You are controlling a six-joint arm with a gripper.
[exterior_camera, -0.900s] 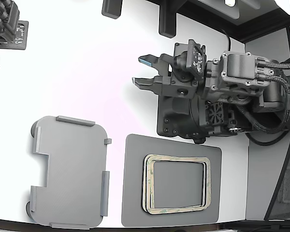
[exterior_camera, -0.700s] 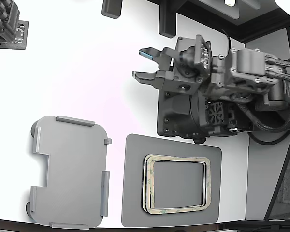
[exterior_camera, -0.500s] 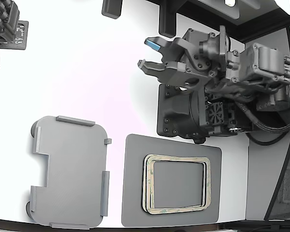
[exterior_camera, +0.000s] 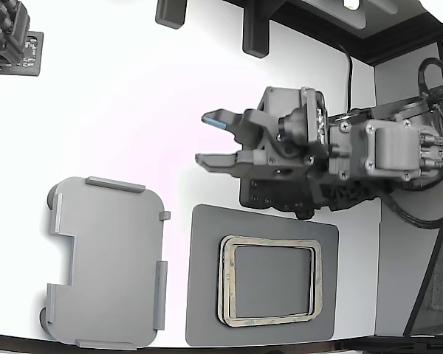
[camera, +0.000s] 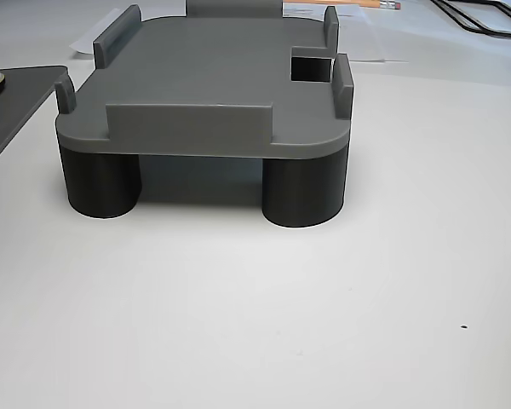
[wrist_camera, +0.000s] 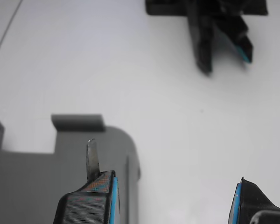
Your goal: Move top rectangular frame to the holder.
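The stack of cream-tan rectangular frames point(exterior_camera: 269, 241) lies flat on a dark grey mat point(exterior_camera: 207, 295) at the lower middle of the exterior view; the top one rests there untouched. The holder point(exterior_camera: 107, 262), a light grey tray with raised tabs, stands to the exterior view's left of the mat. It also shows in the wrist view point(wrist_camera: 46, 172) and in the other view point(camera: 213, 85). My gripper point(exterior_camera: 204, 139) is open and empty, hovering above the white table beyond the mat's upper left corner, fingertips pointing to the exterior view's left. Its blue-padded fingers point(wrist_camera: 91, 200) frame the wrist view.
A second arm's gripper point(exterior_camera: 7, 44) sits at the exterior view's top left and shows in the wrist view point(wrist_camera: 214, 28). Black posts point(exterior_camera: 255, 33) stand at the table's far edge. My arm's base point(exterior_camera: 273, 192) stands just above the mat.
My gripper has swung down and slightly leftward in the exterior view, toward the mat, with the wrist turning. It stays open. Frames and holder have not moved.
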